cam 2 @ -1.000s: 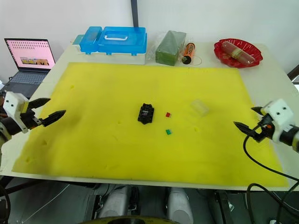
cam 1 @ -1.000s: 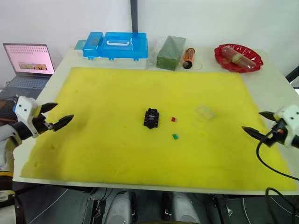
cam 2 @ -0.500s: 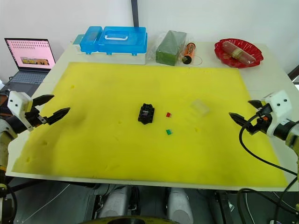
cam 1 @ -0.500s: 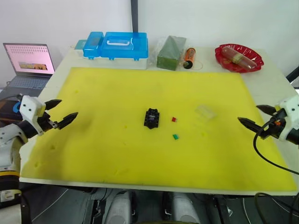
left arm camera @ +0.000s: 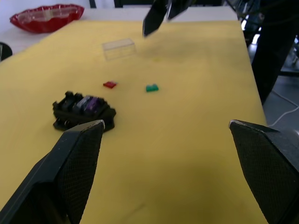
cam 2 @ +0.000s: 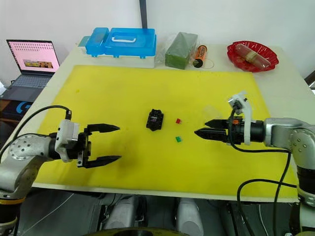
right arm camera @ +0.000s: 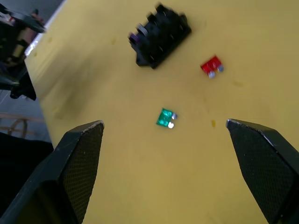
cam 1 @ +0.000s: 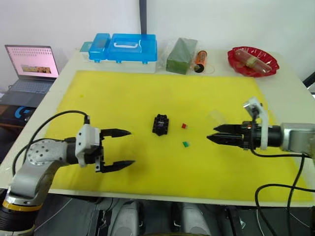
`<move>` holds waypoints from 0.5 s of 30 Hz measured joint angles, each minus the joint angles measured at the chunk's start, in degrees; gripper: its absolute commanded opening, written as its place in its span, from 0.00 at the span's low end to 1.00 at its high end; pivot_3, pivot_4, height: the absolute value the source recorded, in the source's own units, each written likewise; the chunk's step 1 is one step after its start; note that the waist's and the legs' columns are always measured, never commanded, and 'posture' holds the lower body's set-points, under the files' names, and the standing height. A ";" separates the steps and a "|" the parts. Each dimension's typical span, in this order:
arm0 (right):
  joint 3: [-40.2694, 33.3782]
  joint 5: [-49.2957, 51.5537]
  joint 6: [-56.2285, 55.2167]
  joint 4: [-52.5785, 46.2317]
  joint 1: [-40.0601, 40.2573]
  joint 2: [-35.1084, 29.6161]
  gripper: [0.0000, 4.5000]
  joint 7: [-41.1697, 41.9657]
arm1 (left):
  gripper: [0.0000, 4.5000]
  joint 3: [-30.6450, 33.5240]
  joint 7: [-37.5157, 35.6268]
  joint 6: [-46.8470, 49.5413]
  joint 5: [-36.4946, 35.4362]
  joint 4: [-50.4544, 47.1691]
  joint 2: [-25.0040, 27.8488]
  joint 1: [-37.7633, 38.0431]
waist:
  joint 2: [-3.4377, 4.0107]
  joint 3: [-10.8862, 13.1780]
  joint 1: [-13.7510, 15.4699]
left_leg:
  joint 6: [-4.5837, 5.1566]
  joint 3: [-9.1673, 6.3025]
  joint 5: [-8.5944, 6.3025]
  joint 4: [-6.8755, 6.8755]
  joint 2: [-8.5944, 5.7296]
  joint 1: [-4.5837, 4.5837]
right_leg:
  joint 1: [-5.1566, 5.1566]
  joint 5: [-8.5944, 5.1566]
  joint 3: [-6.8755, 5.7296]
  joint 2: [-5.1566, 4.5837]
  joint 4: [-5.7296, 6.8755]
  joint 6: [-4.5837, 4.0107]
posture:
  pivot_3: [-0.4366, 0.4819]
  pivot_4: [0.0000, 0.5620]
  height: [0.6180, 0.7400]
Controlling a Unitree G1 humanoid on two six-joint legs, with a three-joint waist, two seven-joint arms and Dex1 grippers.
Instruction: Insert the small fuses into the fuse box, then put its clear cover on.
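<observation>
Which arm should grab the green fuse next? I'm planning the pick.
Right. The right gripper is open and aimed at the green fuse; the left gripper sits farther off, beyond the fuse box.

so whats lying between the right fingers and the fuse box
Two loose fuses on the yellow mat: the green fuse and the red fuse, seen from the head views.

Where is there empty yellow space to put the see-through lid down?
Bare yellow mat lies between the fuse box and the blue case. It's crowded by the red fuse, green fuse and right tool.
</observation>
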 measured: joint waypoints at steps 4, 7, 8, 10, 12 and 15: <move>2.98 1.32 4.77 5.19 -4.55 3.19 0.80 0.18 | 1.00 -4.12 1.04 -1.50 2.08 -0.25 -3.40 0.79 | 0.00 0.00 0.40 | 0.02 -0.03 0.00 0.02 0.02 -0.03 | -0.02 0.11 -0.02 0.13 0.04 0.19 | 0.48 0.27 1.00; 4.16 1.44 6.43 8.47 -7.58 4.09 0.65 0.42 | 1.00 -4.86 1.33 -3.19 3.25 -0.21 -4.40 0.78 | 0.00 0.00 0.43 | 0.02 -0.03 0.00 0.02 0.01 -0.03 | -0.02 0.11 -0.07 0.20 0.05 0.19 | 0.48 0.27 1.00; 4.65 1.38 6.61 9.34 -8.19 4.12 0.65 0.62 | 1.00 -4.85 1.42 -3.53 3.53 -0.09 -4.60 0.77 | 0.00 0.00 0.43 | 0.02 -0.03 0.00 0.02 0.01 -0.03 | -0.01 0.11 -0.08 0.21 0.05 0.19 | 0.48 0.27 1.00; 6.28 1.00 6.05 10.03 -8.31 4.10 0.65 1.85 | 1.00 -4.85 1.76 -4.12 3.96 0.08 -5.02 0.72 | 0.00 0.00 0.42 | 0.03 -0.03 -0.01 0.02 0.01 -0.03 | -0.01 0.11 -0.08 0.22 0.04 0.20 | 0.48 0.27 1.00; 8.45 0.28 5.01 11.06 -8.29 4.19 0.57 3.05 | 1.00 -4.90 2.28 -5.34 4.97 0.60 -5.87 0.57 | 0.00 0.00 0.40 | 0.03 -0.02 -0.01 0.02 0.01 -0.03 | -0.02 0.11 -0.08 0.23 0.04 0.21 | 0.48 0.27 1.00; 10.48 -0.70 4.00 12.22 -8.45 4.39 0.45 4.27 | 1.00 -5.13 2.48 -6.53 6.03 0.98 -6.25 0.57 | 0.00 0.00 0.38 | 0.03 -0.02 -0.01 0.02 0.01 -0.03 | -0.02 0.11 -0.08 0.26 0.05 0.21 | 0.48 0.27 1.00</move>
